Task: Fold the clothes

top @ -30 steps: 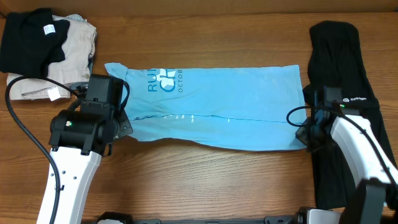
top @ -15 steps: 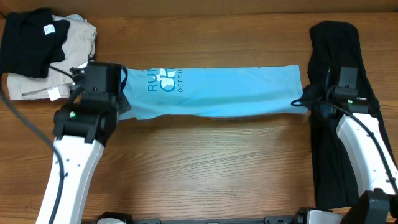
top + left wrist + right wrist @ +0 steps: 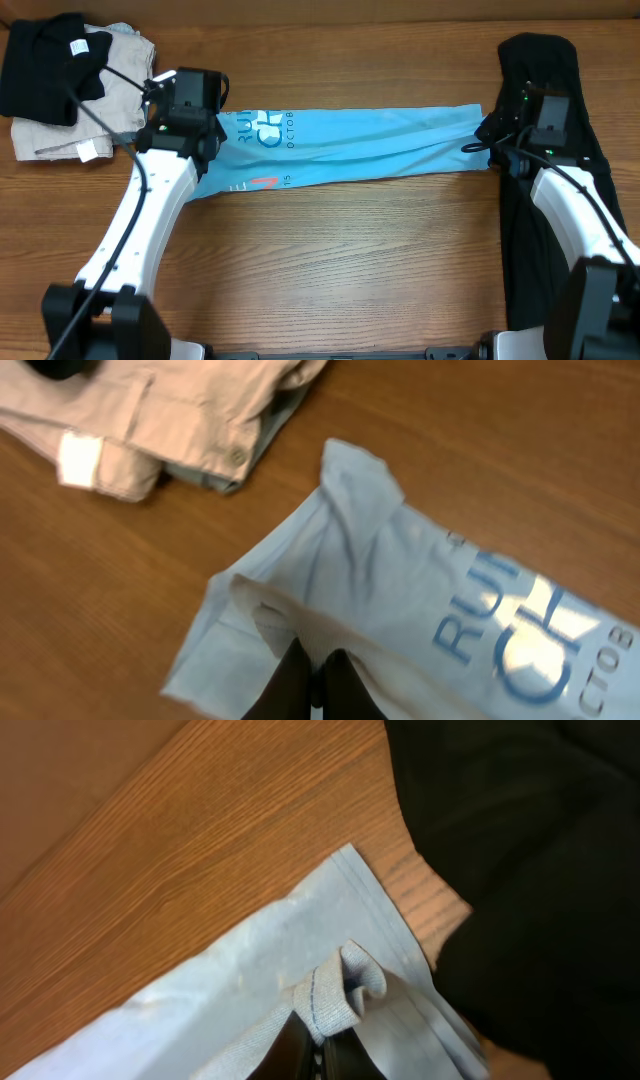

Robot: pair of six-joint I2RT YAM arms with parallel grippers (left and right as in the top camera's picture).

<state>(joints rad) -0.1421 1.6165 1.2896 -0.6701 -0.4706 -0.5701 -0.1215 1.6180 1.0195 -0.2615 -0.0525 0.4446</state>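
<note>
The light blue T-shirt (image 3: pixel 350 145) lies stretched in a long narrow band across the table, blue lettering near its left end and coral print on a lower flap. My left gripper (image 3: pixel 205 140) is shut on the shirt's left edge; in the left wrist view (image 3: pixel 318 678) its fingers pinch a fold of pale blue cloth (image 3: pixel 400 590). My right gripper (image 3: pixel 487 140) is shut on the shirt's right hem; in the right wrist view (image 3: pixel 318 1045) a bunched hem (image 3: pixel 335 985) sits between the fingers. A long black garment (image 3: pixel 545 90) lies along the right side, under my right arm.
A pile of beige cloth (image 3: pixel 115 75) with a black garment (image 3: pixel 45 65) on top sits at the back left, also shown in the left wrist view (image 3: pixel 170 420). The black garment fills the right of the right wrist view (image 3: pixel 530 850). Bare wooden tabletop (image 3: pixel 350 270) lies in front.
Both grippers have carried the shirt's near edge away from me toward the far edge, folding it into a narrower band. The coral print now shows on the lower flap.
</note>
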